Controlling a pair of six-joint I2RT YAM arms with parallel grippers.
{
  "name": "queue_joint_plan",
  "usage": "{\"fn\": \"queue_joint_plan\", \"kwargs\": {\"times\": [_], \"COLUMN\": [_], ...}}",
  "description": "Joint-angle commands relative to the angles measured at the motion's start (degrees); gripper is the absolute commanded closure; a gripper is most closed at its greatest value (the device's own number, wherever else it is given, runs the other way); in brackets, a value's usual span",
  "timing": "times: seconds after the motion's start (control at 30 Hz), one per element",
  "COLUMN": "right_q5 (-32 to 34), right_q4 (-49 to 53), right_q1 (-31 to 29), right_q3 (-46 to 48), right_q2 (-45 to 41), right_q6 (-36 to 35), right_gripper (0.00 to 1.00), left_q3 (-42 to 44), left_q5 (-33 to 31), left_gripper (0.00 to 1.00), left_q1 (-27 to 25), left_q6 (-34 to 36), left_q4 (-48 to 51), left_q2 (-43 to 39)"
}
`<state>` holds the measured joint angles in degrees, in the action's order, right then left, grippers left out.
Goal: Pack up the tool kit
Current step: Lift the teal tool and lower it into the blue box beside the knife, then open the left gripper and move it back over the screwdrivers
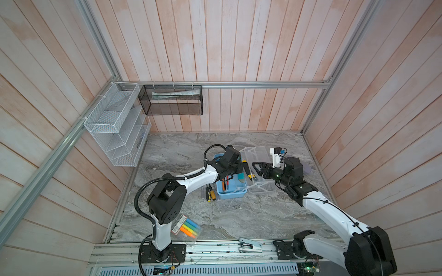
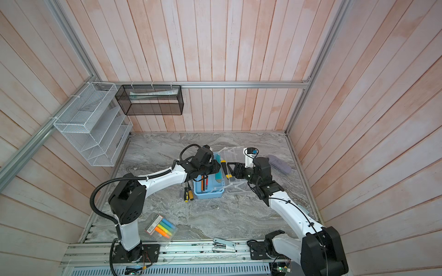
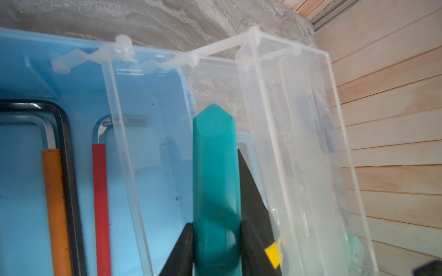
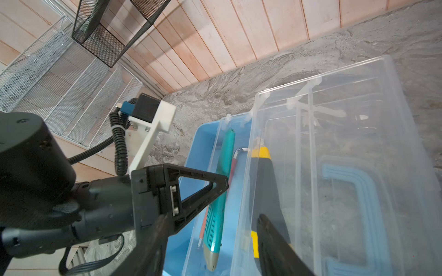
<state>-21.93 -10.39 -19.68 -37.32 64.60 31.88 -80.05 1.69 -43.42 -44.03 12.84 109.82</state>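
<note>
Inside tool kit – hex keys, teal tool clamped by L gripper (lid open); R gripper jaws apart.

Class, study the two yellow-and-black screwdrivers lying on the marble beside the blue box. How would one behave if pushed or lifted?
Probably stiff: the screwdrivers show straight shafts and solid-looking handles. Likely to roll if nudged sideways, as the handles look rounded and the table looks smooth. Possibly handle-heavy, so one may tilt if gripped near the tip.
</note>
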Motion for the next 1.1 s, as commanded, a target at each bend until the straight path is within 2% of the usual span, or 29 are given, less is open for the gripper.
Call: {"fn": "queue_joint_plan", "kwargs": {"times": [0.0, 0.33, 0.53, 0.73, 0.93, 1.07], "right_q5": [0.9, 1.1, 0.6, -0.4, 0.3, 2.8], "right_q4": [-0.3, 0.0, 0.5, 1.8, 2.7, 4.6], "right_q1": [0.3, 0.3, 0.3, 0.3, -0.9, -3.1], "right_q3": [0.6, 0.4, -0.5, -2.1, -3.2, -4.9], "right_q2": [-0.8, -0.2, -0.3, -0.3, -0.3, 1.5], "right_q6": [-0.6, -1.1, -1.2, -2.1, -3.1, -4.9], "right_gripper": [0.4, 0.4, 0.4, 0.41, 0.41, 0.41], "left_q3": [-2.8, -3.3, -1.2, 7.4, 15.9, 21.4], "left_q5": [-2.1, -2.8, -3.1, -10.4, -18.3, -18.7], "left_gripper": [0.76, 0.49, 0.49, 0.49, 0.49, 0.49], "left_q1": [-0.1, 0.1, 0.4, 0.9, 1.9, 4.3], "left_q6": [-0.3, 0.2, 3.2, 9.3, 11.1, 10.1], "left_q4": [0.5, -0.4, -2.4, -2.0, 6.8, 9.6], "left_q2": [1.4, 2.5, -1.8, -13.4, -25.0, -31.0]}}
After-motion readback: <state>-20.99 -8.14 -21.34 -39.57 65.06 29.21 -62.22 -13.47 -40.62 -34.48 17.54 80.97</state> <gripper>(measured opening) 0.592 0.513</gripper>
